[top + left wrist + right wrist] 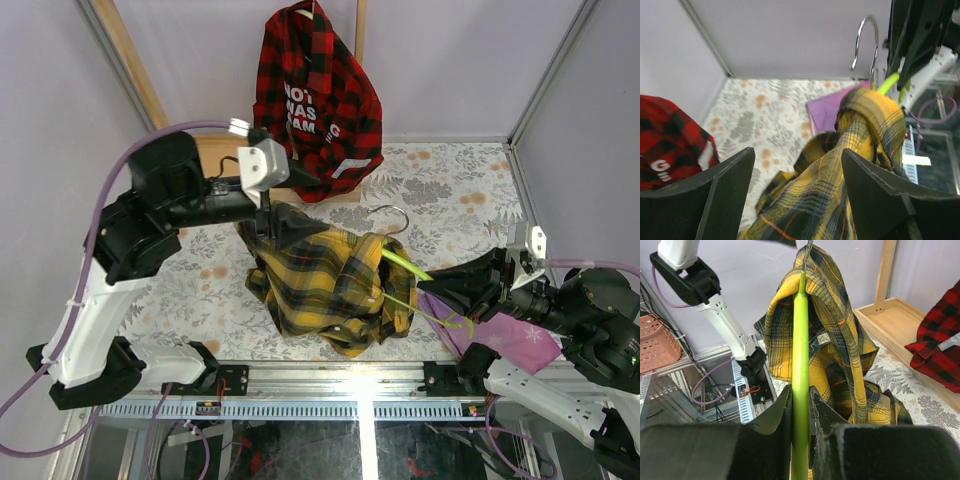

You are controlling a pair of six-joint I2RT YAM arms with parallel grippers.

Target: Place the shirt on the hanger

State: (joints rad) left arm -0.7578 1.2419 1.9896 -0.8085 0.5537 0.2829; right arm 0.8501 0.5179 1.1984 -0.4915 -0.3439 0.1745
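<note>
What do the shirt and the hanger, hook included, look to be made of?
Shirt: soft woven cloth, flannel-like and matte; it drapes and bunches in folds.
Hanger: smooth lime-green bar, slightly glossy, probably plastic or coated wire.
Hook: bare metal by its look, silver with bright reflections.

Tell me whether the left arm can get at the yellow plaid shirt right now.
Probably yes: the left gripper is open right at the shirt, with nothing between them.

Soft, brushed woven cloth forms the shirt [835, 340]; the hanger [800, 365] looks smooth and semi-glossy, its hook [875, 47] polished metal. The rack [887, 275] is pale, matt wood; the table [450, 190] carries a matt printed covering.
</note>
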